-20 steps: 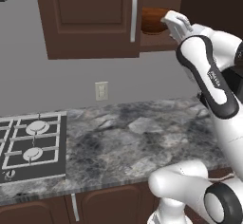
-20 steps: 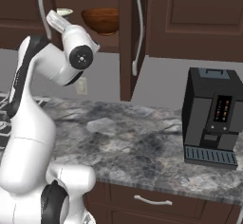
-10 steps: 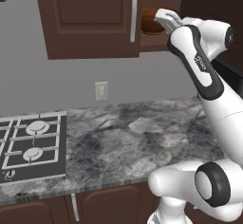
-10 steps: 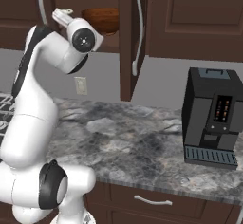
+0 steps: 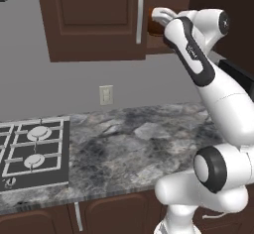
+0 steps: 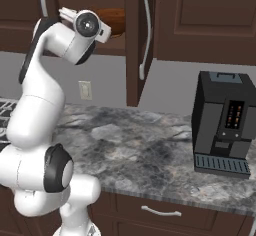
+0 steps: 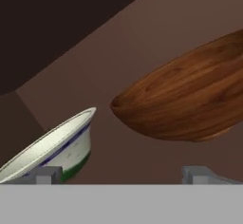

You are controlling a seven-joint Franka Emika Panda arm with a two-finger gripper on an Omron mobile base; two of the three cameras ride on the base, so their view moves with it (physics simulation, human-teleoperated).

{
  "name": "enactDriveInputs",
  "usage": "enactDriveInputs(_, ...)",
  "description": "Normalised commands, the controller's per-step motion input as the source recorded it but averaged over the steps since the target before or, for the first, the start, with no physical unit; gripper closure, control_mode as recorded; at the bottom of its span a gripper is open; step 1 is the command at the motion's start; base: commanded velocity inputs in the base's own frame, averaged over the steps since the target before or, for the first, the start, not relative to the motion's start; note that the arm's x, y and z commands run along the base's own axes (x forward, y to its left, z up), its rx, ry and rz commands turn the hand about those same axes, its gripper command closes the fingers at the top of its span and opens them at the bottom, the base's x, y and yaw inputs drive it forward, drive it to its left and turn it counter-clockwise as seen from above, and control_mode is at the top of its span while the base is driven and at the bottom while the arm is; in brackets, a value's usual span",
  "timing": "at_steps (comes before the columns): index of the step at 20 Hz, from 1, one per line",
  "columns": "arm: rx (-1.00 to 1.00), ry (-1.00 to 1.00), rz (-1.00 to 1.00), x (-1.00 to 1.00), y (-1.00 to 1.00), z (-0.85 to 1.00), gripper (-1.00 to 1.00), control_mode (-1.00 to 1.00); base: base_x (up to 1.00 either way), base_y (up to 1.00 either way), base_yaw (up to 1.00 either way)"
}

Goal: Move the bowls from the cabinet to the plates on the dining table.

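Grey marbled stone forms the worktop [image 5: 129, 144], with a gas hob [image 5: 30, 151] at its left end and a black coffee machine [image 6: 225, 125] at its right. Above it hangs the dark brown cabinet [image 5: 94, 20], its door with a long silver handle [image 6: 145, 30] swung open. The white arm reaches up into that opening, and the end effector [image 7: 121, 173] points at the inner shelf with its two tips spread wide apart — nothing between them.

From the hand view, both bowls sit just ahead on the shelf. The reddish-brown wooden bowl [image 7: 190, 99] lies ahead and toward the right tip, appearing tilted because the camera is rolled. The cream-white bowl [image 7: 57, 149] with a green base and blue rim line sits just beside the left tip, close but whether it touches cannot be told. A gap of bare shelf separates the two bowls.

From the right base view, the wooden bowl shows as a brown curve just behind the wrist, inside the cabinet.
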Motion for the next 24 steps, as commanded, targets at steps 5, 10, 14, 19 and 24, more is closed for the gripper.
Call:
enactDriveInputs(5, -0.05, 0.01, 0.04, 0.31, -0.03, 0.03, -1.0, -1.0, 0.0, 0.0, 0.0)
enactDriveInputs(10, 0.0, 0.05, 0.12, 0.35, -0.06, -0.01, -1.0, -1.0, 0.0, 0.0, 0.0)
enactDriveInputs(14, -0.02, 0.03, 0.13, 0.32, 0.05, -0.07, -1.0, -1.0, 0.0, 0.0, 0.0)
enactDriveInputs(19, -0.08, -0.03, 0.1, 0.16, 0.27, 0.0, -1.0, -1.0, 0.0, 0.0, 0.0)
enactDriveInputs(24, -0.15, -0.05, 0.02, 0.17, 0.41, 0.01, -1.0, -1.0, 0.0, 0.0, 0.0)
